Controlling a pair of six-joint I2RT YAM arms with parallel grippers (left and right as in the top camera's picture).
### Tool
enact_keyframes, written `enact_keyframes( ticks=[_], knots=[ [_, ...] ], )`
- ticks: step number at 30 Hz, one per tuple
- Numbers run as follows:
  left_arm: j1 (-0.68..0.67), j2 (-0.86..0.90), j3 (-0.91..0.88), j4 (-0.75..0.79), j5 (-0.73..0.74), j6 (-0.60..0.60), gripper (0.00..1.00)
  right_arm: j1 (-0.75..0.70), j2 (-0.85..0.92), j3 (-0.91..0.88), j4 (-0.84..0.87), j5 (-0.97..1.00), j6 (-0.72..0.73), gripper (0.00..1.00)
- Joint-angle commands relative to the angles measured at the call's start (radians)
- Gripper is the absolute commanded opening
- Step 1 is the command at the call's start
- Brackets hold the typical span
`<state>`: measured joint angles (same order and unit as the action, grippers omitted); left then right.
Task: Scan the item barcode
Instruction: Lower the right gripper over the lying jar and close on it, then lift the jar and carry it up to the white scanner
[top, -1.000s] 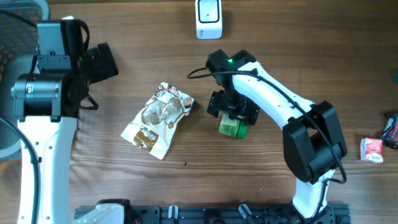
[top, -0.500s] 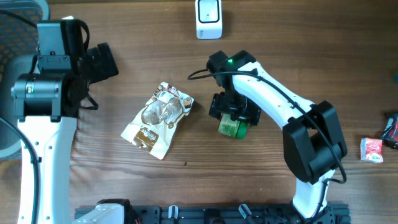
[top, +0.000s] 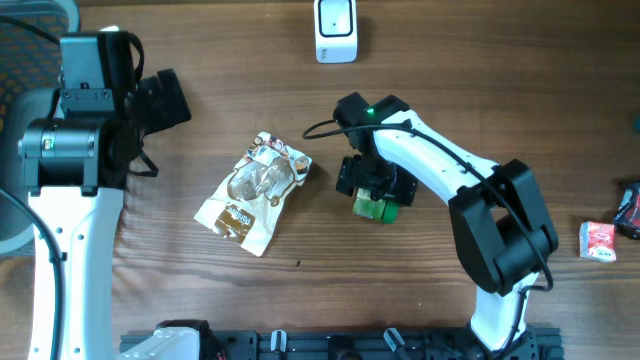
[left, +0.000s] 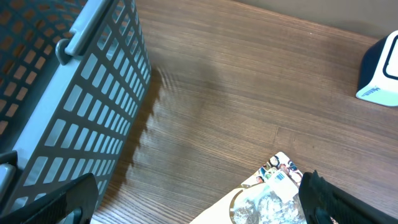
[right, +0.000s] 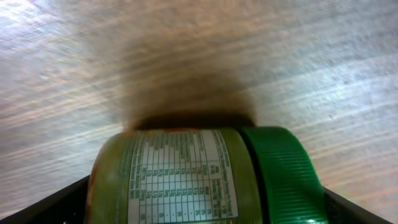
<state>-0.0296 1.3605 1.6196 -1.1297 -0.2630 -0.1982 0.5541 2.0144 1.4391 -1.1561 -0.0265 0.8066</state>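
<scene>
A small jar (top: 373, 208) with a green cap (right: 286, 174) lies on its side on the wooden table. Its printed table of text faces up in the right wrist view, and no barcode shows. My right gripper (top: 376, 186) hangs low over the jar (right: 180, 180), open, with one finger on each side of it. The white scanner (top: 335, 30) stands at the table's far edge, its corner also seen in the left wrist view (left: 380, 71). My left gripper (top: 165, 100) is open at the far left with nothing between its fingers (left: 62, 199).
A gold and white snack pouch (top: 255, 190) lies left of the jar, and its top end (left: 270, 196) shows in the left wrist view. A grey mesh basket (left: 68, 106) stands at the left. A small red and white packet (top: 597, 240) lies at the right edge.
My right arm has moved slightly down and settled a little more over the jar. The jar, the pouch and the left arm have not moved.
</scene>
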Motion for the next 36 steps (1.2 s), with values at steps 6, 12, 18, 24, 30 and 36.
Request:
enact_keyframes(
  ticks=[6, 12, 18, 24, 30, 36],
  knots=[
    [0.006, -0.016, -0.002, -0.004, 0.005, 0.012, 1.0, 0.002, -0.005, -0.014, 0.019, -0.027, -0.021, 0.99],
    [0.006, -0.016, -0.002, -0.004, 0.005, 0.012, 1.0, 0.001, -0.005, -0.014, 0.019, -0.047, -0.022, 0.87],
    [0.006, -0.016, -0.002, -0.004, 0.005, 0.012, 1.0, 0.001, -0.005, -0.013, 0.021, -0.054, -0.02, 0.85],
    [0.006, -0.016, -0.002, -0.004, 0.005, 0.011, 1.0, 0.001, -0.005, -0.005, 0.026, -0.129, -0.022, 0.85],
    [0.006, -0.016, -0.002, -0.011, 0.005, 0.011, 1.0, -0.013, -0.005, 0.069, -0.023, -0.226, -0.056, 0.86],
    [0.006, -0.016, -0.002, -0.011, 0.005, 0.011, 1.0, -0.07, -0.005, 0.127, -0.073, -0.364, -0.134, 0.85]
  ],
)
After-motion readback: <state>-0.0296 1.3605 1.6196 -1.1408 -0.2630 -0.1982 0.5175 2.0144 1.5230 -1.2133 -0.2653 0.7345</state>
